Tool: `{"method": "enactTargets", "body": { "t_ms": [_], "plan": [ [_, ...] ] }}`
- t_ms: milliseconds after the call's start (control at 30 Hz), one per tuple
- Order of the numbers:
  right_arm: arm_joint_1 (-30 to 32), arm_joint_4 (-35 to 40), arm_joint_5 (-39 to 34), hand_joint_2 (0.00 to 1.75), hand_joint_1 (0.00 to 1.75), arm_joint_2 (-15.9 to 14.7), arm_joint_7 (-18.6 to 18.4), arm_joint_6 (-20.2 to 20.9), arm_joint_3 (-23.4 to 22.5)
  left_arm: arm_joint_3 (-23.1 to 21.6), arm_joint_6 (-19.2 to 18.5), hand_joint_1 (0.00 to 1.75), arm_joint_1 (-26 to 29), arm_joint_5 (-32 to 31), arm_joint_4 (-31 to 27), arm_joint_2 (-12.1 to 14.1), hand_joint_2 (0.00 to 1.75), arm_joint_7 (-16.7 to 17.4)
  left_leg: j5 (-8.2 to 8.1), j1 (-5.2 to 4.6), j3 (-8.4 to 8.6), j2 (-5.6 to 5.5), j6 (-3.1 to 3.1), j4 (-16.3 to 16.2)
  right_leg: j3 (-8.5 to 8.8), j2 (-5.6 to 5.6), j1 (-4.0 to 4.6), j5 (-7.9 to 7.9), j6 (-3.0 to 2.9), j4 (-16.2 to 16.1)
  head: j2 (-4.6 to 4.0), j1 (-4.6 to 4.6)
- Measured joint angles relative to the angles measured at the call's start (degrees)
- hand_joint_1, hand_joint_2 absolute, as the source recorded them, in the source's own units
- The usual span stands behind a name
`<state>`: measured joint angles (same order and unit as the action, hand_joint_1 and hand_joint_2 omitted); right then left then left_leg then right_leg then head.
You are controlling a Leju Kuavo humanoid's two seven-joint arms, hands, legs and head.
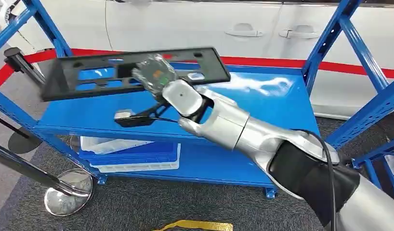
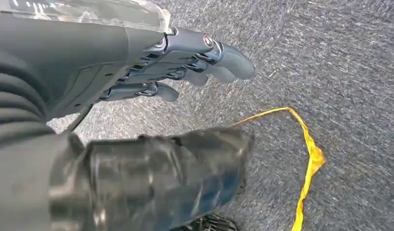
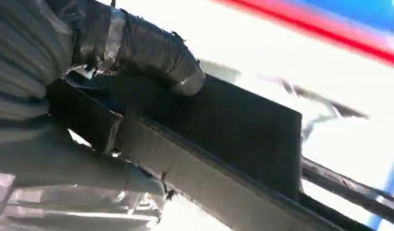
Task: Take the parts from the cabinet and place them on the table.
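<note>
Above the blue cabinet (image 1: 282, 103), whose lower shelf carries a blue-and-white bin (image 1: 132, 154), the right hand (image 1: 154, 72) grips a long black frame part (image 1: 89, 77) clear of the upper shelf, while the left hand (image 2: 185, 60) hangs empty, fingers loosely extended, over grey carpet (image 2: 339, 62) and yellow tape (image 2: 308, 154).

Grey taped right hand (image 3: 113, 72) gripping flat black plastic frame part (image 3: 243, 139), thumb (image 3: 156, 53) pressed on top; blurred red stripe (image 3: 320, 29) behind.
</note>
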<state>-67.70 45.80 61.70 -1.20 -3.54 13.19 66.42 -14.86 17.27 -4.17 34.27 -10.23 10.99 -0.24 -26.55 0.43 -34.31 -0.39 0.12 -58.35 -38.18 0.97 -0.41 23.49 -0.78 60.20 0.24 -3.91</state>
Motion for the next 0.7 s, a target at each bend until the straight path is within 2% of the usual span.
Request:
{"method": "enactTargets", "body": {
  "t_ms": [100,267,433,700],
  "plan": [
    [-4.2,8.1,0.2,1.75,1.75,0.6,0.2,2.4,0.8,0.0,0.5,0.00,0.0,0.5,0.0,-0.3,1.75,-0.4,-0.01,0.04,0.07,-0.11,-0.01,0.0,0.13,-0.16,0.07,0.08,-0.03,0.0,0.00,0.04],
    [-6.3,17.6,0.9,1.75,1.75,0.5,0.7,2.6,1.9,0.0,0.6,0.00,0.1,0.5,0.0,-0.7,1.75,-0.5,-0.04,0.09,0.10,-0.13,-0.06,0.0,0.24,-0.18,0.13,0.09,-0.06,-0.1,0.00,-0.02],
    [-6.4,21.6,1.0,1.75,1.75,0.1,0.7,2.6,2.1,-0.1,0.6,0.00,0.1,0.5,0.0,-0.9,1.75,-0.7,-0.07,0.09,0.17,-0.05,-0.10,0.0,0.30,-0.10,0.13,0.04,-0.09,-0.2,0.00,0.00],
    [-6.6,27.1,1.1,1.75,1.75,-1.0,0.7,2.5,5.4,-0.1,0.4,0.00,0.1,0.7,0.0,-0.9,1.75,-1.4,-0.07,0.12,0.20,-0.05,-0.11,0.0,0.31,-0.08,0.17,0.04,-0.09,-0.2,0.00,0.00]
  ]
}}
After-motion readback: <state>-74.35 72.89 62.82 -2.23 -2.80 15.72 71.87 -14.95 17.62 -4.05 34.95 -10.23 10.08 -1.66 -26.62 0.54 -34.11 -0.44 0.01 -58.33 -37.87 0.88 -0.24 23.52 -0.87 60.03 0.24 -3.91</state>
